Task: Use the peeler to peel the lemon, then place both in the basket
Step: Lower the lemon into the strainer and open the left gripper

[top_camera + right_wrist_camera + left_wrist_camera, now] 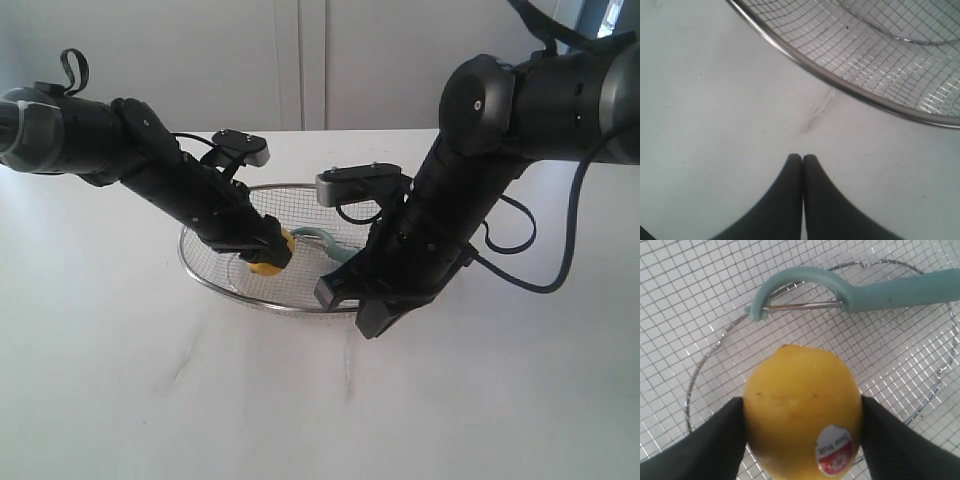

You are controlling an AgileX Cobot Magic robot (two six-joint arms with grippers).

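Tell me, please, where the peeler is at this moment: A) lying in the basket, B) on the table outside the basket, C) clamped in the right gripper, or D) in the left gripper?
A: the peeler lies on the mesh of the basket, beyond the lemon that the left gripper holds, while the right gripper is shut on nothing over the table.

lemon [800,405] yellow, sticker [834,450] red/white. peeler [890,290] pale teal, blade [802,305] metal grey. basket [880,60] silver, square-grid mesh. table [715,100] white, faint grey scuff [817,112]. arms [190,195] black.
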